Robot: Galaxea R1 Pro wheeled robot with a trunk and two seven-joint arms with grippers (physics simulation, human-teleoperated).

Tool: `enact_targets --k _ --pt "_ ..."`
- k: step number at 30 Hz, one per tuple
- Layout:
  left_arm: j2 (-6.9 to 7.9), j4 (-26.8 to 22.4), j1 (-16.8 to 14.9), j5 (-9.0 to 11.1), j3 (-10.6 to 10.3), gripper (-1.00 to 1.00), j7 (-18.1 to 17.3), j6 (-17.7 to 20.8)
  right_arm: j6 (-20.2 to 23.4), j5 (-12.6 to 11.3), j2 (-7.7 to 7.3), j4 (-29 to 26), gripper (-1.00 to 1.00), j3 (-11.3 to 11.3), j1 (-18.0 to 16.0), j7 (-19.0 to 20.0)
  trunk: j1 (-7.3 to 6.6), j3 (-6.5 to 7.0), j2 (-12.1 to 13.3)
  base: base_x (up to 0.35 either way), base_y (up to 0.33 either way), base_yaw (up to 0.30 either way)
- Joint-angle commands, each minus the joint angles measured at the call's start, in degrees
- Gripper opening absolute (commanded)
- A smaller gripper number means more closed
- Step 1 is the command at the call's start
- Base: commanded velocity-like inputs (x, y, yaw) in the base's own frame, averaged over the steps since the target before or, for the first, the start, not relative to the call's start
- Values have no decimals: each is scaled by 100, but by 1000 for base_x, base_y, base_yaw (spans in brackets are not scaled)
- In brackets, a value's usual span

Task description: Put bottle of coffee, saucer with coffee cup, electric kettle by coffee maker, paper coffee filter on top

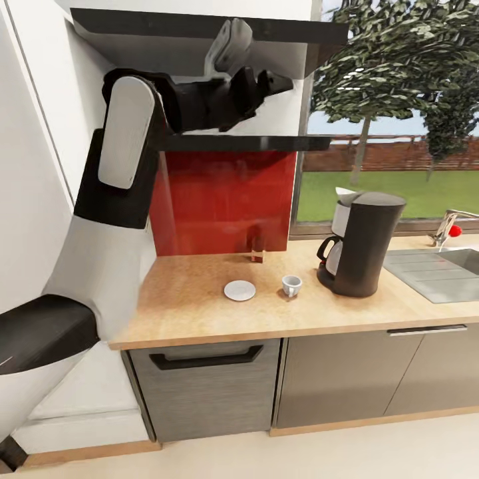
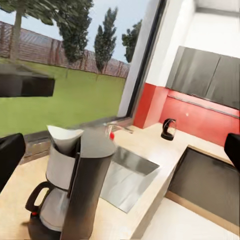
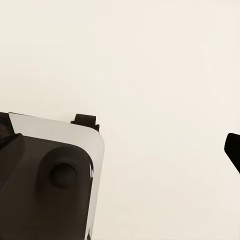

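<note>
My left gripper (image 1: 278, 82) is raised between the two black boards of the kitchen shelf (image 1: 266, 142), open and holding nothing; its fingers (image 2: 10, 157) stand wide apart. On the kitchen countertop (image 1: 193, 313) stands the coffee maker (image 1: 362, 243) with the paper coffee filter (image 1: 346, 193) on its top. Left of it sit the coffee cup (image 1: 291, 285) and, apart from it, the bare saucer (image 1: 239, 290). The bottle of coffee (image 1: 257, 246) shows blurred at the red backsplash. The electric kettle (image 2: 168, 129) stands on a far counter. One right fingertip (image 3: 233, 148) hangs over pale floor.
A steel sink (image 1: 436, 273) with a tap (image 1: 447, 226) lies right of the coffee maker, under a window. A dark cabinet front sits under the far counter below grey wall cabinets (image 2: 205, 75). A white wall panel (image 1: 33, 133) rises at the left.
</note>
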Motion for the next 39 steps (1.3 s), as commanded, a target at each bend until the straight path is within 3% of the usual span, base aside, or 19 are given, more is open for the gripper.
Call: enact_targets --k 1,2,3,5,6,9,10,11,12,14,22,27,34,35,39 --pt "-1 60 -246 57 8 100 430 19 -17 8 -2 4 100 24 -4 -2 1 -8 -4 0 0 0" --pt "-1 104 -463 55 11 100 771 22 -17 8 -2 4 100 26 -4 -2 1 -8 -4 0 0 0" --pt "-1 183 -731 48 -27 100 1621 23 -17 8 -2 4 100 28 -4 -2 1 -8 -4 0 0 0" --pt "-1 217 -778 46 -113 100 2061 22 -17 8 -2 4 100 28 -4 -2 1 -8 -4 0 0 0" --pt "-1 229 -809 46 -277 100 2537 21 -17 9 -2 4 100 29 -4 -2 1 -8 -4 0 0 0" --pt "-1 232 -835 45 -607 100 3219 18 -17 9 -2 4 100 29 -4 -2 1 -8 -4 0 0 0" --pt "-1 230 -845 44 -835 100 3661 14 -17 12 -2 4 100 29 -4 -2 1 -8 -4 0 0 0" --pt "-1 227 -848 44 -936 100 3864 11 -17 13 -2 4 100 29 -4 -2 1 -8 -4 0 0 0" --pt "-1 214 -855 44 -1140 100 4389 7 -17 14 -2 4 100 29 -4 -2 1 -8 -4 0 0 0" --pt "-1 209 -858 42 -1242 100 4778 2 -17 16 -2 4 100 29 -4 -2 1 -8 -4 0 0 0" --pt "-1 160 -862 36 -1298 100 5865 -6 -17 17 -2 4 100 37 -4 -2 1 -8 -4 0 0 0" --pt "14 -8 -862 35 -1279 100 6039 -7 -17 17 -2 4 100 38 -4 -2 1 -8 -4 0 0 0" --pt "504 -82 -862 35 -1295 100 6070 -7 -17 17 -2 4 100 38 -4 -2 1 -8 -4 0 0 0" --pt "702 -77 -862 35 -1350 100 6080 -7 -17 17 -2 4 100 38 -4 -2 1 -8 -4 0 0 0" --pt "867 -67 -862 35 -1636 100 6087 -7 -17 17 -1 4 100 38 -4 -2 1 -8 -4 6 5 0"
